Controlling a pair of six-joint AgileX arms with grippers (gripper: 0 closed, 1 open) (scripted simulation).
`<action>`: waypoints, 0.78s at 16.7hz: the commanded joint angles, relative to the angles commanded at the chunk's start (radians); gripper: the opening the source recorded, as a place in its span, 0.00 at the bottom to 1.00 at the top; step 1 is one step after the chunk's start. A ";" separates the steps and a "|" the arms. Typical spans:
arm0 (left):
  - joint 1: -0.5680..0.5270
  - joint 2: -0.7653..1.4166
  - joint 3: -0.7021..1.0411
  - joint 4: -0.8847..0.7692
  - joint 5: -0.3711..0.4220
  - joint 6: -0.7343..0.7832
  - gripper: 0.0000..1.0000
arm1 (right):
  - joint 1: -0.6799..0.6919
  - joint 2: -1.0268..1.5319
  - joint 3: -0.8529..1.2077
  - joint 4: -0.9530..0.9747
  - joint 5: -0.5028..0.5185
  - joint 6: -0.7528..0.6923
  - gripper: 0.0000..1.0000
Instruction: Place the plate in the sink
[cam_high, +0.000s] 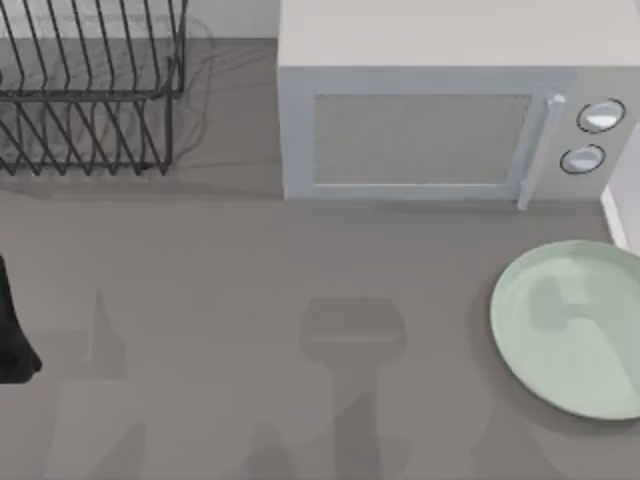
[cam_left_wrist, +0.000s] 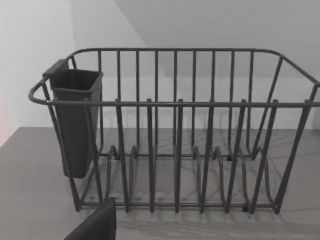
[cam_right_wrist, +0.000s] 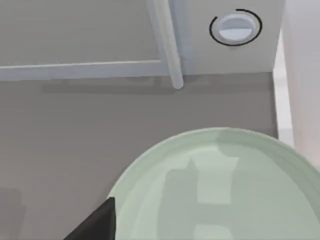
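Near the desk's right edge, the plate (cam_high: 572, 328) lies flat, in front of the microwave (cam_high: 440, 110) and just beside the sink (cam_high: 618, 215), whose white rim shows as a slanted strip. At the left edge a dark part of the left arm (cam_high: 12, 335) sits parked, in front of the dish rack (cam_high: 90, 95); whether either claw is open or closed cannot be told. Likely hazards: the shallow rim offers little grip, so the plate could slip, or strike the sink's rim or the microwave when lifted.
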 joint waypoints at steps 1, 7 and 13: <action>0.000 0.000 0.000 0.000 0.000 0.000 1.00 | 0.026 0.105 0.076 -0.059 0.000 0.026 1.00; 0.000 0.000 0.000 0.000 0.000 0.000 1.00 | 0.169 0.708 0.504 -0.392 0.000 0.174 1.00; 0.000 0.000 0.000 0.000 0.000 0.000 1.00 | 0.257 1.074 0.768 -0.597 0.000 0.265 1.00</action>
